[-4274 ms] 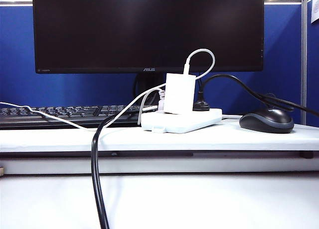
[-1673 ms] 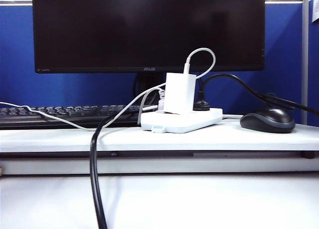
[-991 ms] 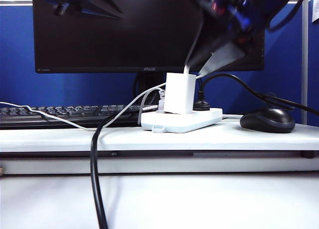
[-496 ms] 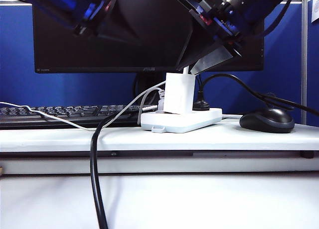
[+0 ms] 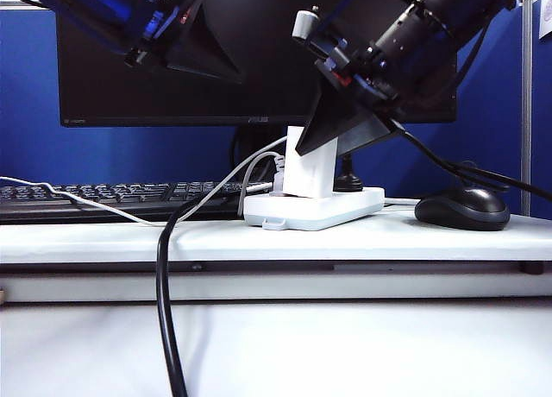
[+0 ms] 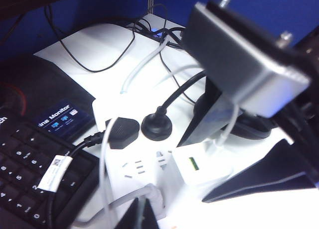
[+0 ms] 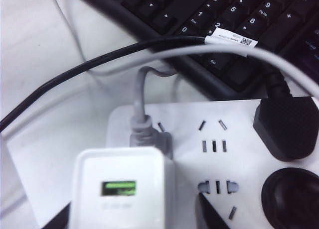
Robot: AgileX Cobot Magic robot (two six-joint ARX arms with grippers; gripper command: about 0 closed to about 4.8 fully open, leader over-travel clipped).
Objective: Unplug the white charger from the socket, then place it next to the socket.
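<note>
The white charger point(image 5: 309, 171) stands upright, plugged into the socket point(image 5: 315, 211), a low white power strip on the desk. My right gripper point(image 5: 338, 131) has come in over the charger's top. In the right wrist view the charger point(image 7: 122, 189) sits between the gripper's dark fingertips point(image 7: 209, 215), which stand open on either side of it with gaps showing. My left gripper point(image 5: 203, 56) hangs high at the upper left, apart from the socket. In the left wrist view its two tips point(image 6: 142, 216) sit close together, shut on nothing, above the socket's point(image 6: 137, 167) near end.
On the socket point(image 7: 214, 124) a grey plug point(image 7: 147, 132) sits right beside the charger, with two black plugs point(image 7: 286, 124) further along. A keyboard point(image 5: 103, 194) lies to the left, a mouse point(image 5: 461, 209) to the right and a monitor point(image 5: 172, 86) behind. A thick black cable point(image 5: 164, 311) hangs over the desk's front edge.
Both arms have come into view from the sides. The right gripper moved in until its open fingers straddle the charger's top. The left gripper moved in at the upper left.
</note>
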